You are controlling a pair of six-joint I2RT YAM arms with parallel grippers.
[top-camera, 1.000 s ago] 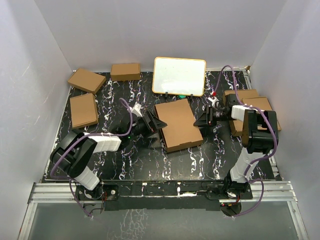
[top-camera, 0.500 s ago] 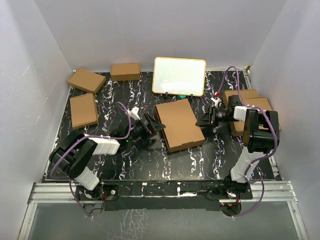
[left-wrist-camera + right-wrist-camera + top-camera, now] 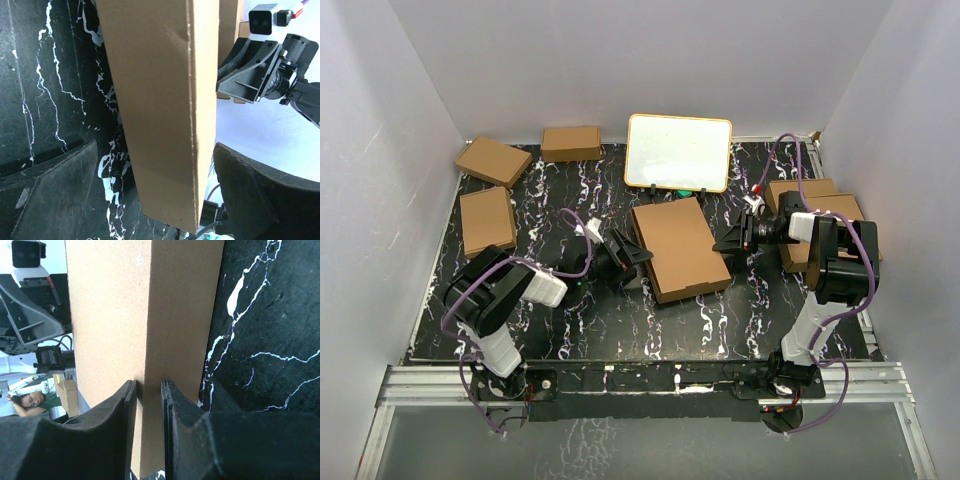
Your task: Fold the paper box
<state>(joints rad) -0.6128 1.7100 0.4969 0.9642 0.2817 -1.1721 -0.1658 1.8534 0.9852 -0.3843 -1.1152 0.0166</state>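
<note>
Now: flat brown cardboard paper box (image 3: 680, 250) lies mid-table, apparently folded. Left gripper (image 3: 638, 255) at its 9 o'clock edge, jaws spread wide. Right gripper (image 3: 725, 243) at 3 o'clock, jaws nearly together, grip unclear. Probably bracing the box from both sides.

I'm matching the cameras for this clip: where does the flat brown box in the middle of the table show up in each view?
Top view: the box lies flat near the centre of the picture.
Left wrist: it runs down the upper centre, seen along its side.
Right wrist: it fills the upper left and centre.
Shared landmark: the black marbled table beside it.
</note>
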